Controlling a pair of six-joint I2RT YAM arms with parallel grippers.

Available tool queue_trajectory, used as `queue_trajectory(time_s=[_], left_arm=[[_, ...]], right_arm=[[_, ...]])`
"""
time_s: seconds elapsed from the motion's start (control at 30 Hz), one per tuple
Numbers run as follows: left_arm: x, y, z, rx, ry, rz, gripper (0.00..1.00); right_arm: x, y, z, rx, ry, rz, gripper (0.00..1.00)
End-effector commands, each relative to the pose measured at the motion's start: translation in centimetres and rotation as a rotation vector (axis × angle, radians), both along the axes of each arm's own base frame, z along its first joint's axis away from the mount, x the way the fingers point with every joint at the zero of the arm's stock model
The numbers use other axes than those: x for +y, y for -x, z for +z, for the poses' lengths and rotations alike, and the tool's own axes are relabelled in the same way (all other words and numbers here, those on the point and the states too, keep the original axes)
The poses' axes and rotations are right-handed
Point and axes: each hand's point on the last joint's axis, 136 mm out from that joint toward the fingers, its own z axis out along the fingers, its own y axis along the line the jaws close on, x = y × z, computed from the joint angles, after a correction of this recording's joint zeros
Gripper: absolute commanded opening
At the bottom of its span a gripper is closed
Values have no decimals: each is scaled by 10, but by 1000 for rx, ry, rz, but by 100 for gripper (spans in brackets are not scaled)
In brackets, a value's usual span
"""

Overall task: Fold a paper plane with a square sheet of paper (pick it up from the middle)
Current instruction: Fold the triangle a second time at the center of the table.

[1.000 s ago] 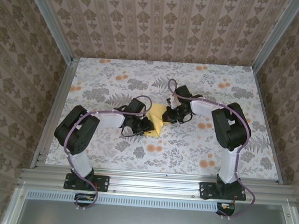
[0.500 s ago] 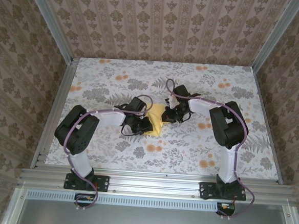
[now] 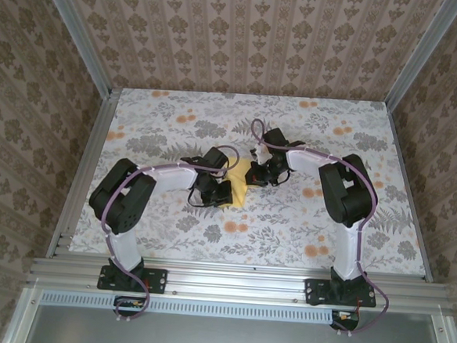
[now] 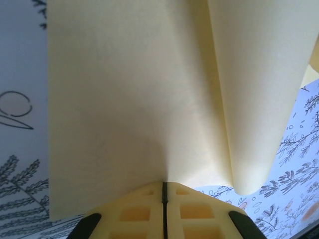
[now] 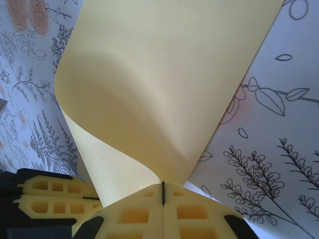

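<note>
Since a second ago the left arm (image 3: 173, 177) has edged in toward the middle of the worktop (image 3: 303, 224), and its jaws have gone from part-open to clenched. Less yellow shows between the two arms now than before.

Both pairs of jaws are pinched on the square sheet of paper (image 3: 238, 185). From overhead, the left jaws bite its edge at about 8 o'clock and the right jaws bite it at about 2 o'clock. The sheet sits near the centre of the worktop, slung between them.

Seen from the left wrist, the paper (image 4: 134, 99) fans up from the closed jaws, with a loose rolled flap hanging at 3 o'clock. From the right wrist, the paper (image 5: 164, 74) bows in a soft curve, with no sharp crease anywhere I can see. I cannot tell whether any part of it rests on the worktop.

It looks to me like an early fold, nowhere near a plane. Both grips are at the very margin of thin paper, so any pull apart could tear it or slip it free. If that soft roll is pressed flat while skewed, the crease could set crooked. The arms are also crowded close together and could knock each other.
</note>
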Motion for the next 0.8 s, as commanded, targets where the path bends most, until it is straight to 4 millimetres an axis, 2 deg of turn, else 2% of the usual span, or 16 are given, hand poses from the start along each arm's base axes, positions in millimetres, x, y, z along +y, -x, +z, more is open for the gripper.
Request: queue_trajectory(time_s=[0.0,0.27,0.53,0.63,0.77], left_arm=[[11,12,-14,39,-79,-29,8],[10,8,-11,24,-80,-22,8],[-13,-19,41,-137,92,50,14],[-12,-25,40,-159,110,94,14],[-6,-22,22,-121,67,119,14]], right_arm=[[2,0,-5,6,24,25,2],[4,-1,-6,3,29,41,2],[1,8,-11,18,43,40,2],[1,10,-12,21,43,41,2],[2,11,-13,23,43,41,2]])
